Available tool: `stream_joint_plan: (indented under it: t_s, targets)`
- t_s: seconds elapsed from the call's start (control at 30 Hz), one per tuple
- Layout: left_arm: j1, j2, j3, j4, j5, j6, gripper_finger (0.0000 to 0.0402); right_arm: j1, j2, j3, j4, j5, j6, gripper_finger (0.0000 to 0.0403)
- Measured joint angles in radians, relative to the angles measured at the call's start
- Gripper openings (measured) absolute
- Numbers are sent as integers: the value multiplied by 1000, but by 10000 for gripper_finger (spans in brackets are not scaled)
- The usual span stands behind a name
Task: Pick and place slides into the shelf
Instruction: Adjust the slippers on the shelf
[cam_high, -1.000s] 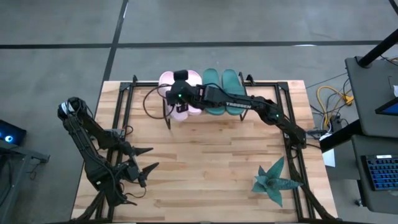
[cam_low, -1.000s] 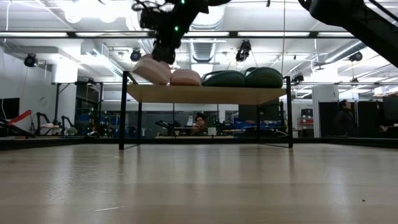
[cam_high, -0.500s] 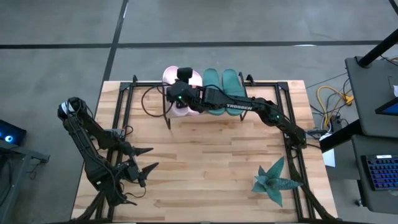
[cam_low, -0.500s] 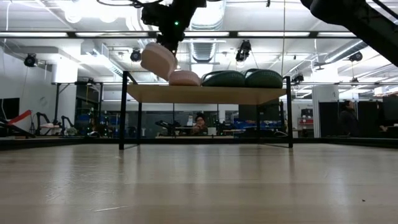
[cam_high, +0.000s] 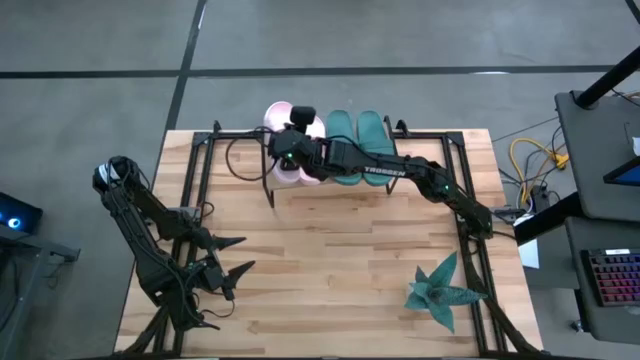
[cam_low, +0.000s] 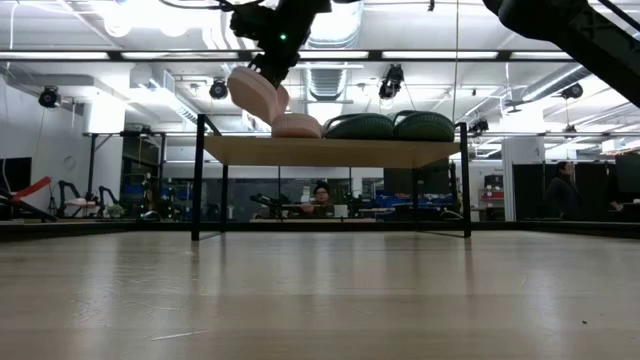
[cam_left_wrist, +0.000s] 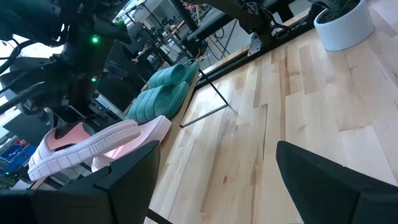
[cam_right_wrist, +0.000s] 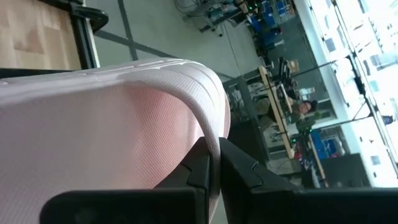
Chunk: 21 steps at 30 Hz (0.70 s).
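Table (cam_high: 330, 250) is the butcher-block top; shelf (cam_low: 330, 150) sits at its far edge, well apart from the parked left arm and close under the right one. On the shelf board: two green slides (cam_low: 390, 126) side by side on the right, one pink slide (cam_low: 297, 126) flat beside them. Fourth slide, the other pink slide (cam_low: 255, 93), is in the air above the shelf's left end, tilted steeply, lower end down near the flat pink one, upper end pointing up and away from it. Right gripper (cam_high: 297, 135) is pinched on it: the right wrist view shows its fingers (cam_right_wrist: 208, 165) squeezed onto the thin pink strap. Key relation: the empty spot on the board is directly below and slightly left of the held slide, between the flat pink one and the shelf's left leg, so my read is the next move needs the slide levelled, long axis parallel to its neighbours, then lowered. Risk: the low end may catch on the neighbour. Left gripper (cam_high: 232, 270) waits near the table's front left corner, fingers spread, holding nothing.
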Motion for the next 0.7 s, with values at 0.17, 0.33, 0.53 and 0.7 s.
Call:
stream_joint_plan:
  t_s: [0.17,0.33,0.53,0.7]
  targets:
    - [0,0,0,1,0,0,303,0,0,-1,-1,0,25,12]
    - [0,0,0,2,0,-1,303,6,0,-2,-1,-33,37,12]
    - [0,-1,0,4,0,-1,303,10,2,-2,6,-64,37,12]
    - [0,-1,0,4,0,-2,303,6,2,-5,7,-101,66,12]
